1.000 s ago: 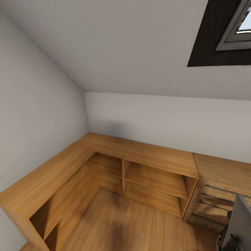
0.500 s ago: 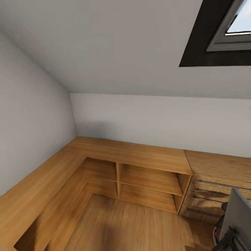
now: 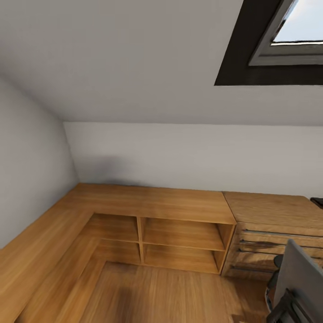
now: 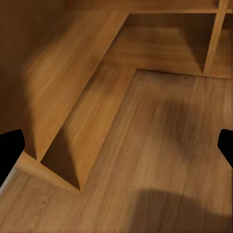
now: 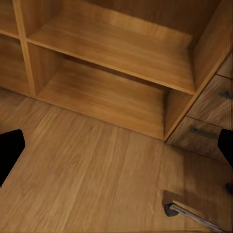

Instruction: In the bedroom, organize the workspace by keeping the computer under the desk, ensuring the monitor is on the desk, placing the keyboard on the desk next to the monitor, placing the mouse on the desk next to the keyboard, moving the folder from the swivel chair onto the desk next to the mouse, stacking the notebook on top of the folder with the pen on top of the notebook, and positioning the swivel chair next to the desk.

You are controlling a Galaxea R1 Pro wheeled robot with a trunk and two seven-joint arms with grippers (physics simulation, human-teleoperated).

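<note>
A low L-shaped shelf unit (image 3: 148,204) of warm, grained oak wraps the corner under plain white walls; its front run shows four open cubbies, two over two. The floor (image 3: 157,296) is the same honey-toned plank wood. To the right stands an oak chest (image 3: 273,224) with four slim metal drawer handles. Above it, a dark-framed skylight (image 3: 278,40) cuts into the sloped ceiling. At the lower right corner is the swivel chair (image 3: 300,282), its flat grey back and black frame partly in view; one caster (image 5: 171,209) on a chrome leg rests on the floor. The left gripper (image 4: 116,145) has its black fingers spread wide over the floor, and so does the right gripper (image 5: 116,150).
</note>
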